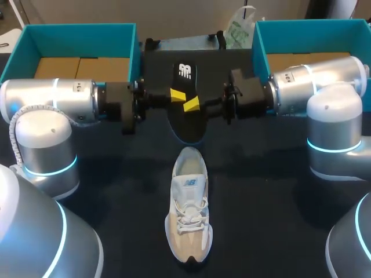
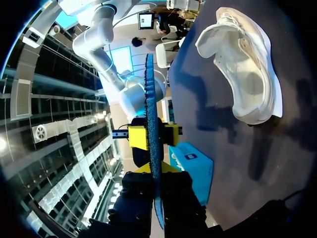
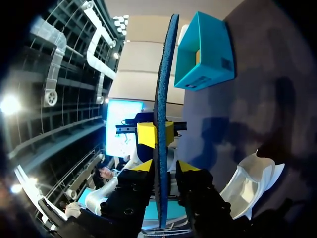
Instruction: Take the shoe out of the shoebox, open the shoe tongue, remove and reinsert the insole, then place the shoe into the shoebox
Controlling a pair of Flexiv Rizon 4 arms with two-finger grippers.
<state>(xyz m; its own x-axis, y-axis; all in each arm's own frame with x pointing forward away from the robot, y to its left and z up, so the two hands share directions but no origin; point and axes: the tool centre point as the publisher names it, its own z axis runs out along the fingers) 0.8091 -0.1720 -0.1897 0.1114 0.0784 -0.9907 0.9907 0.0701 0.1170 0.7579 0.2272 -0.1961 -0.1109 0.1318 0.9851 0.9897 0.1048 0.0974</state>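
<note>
A black insole [image 1: 185, 124] hangs flat above the middle of the table, between my two arms. My left gripper [image 1: 177, 94] is shut on one side edge of it. In the left wrist view the insole [image 2: 150, 99] runs edge-on out of that gripper [image 2: 156, 171]. My right gripper [image 1: 191, 105] straddles the opposite edge. In the right wrist view the insole [image 3: 166, 74] stands between its fingers [image 3: 166, 168], with a thin gap showing on one side, so it is open. The white and beige shoe [image 1: 188, 214] lies on the dark table below, toe toward the front edge, also seen as the shoe [image 2: 242, 69] and the shoe [image 3: 250, 186].
An open teal shoebox [image 1: 75, 35] stands at the back left and a second teal box [image 1: 301, 26] at the back right. A white and green bag [image 1: 237, 29] sits between them at the far edge. Both arms span the table's middle at the insole's height.
</note>
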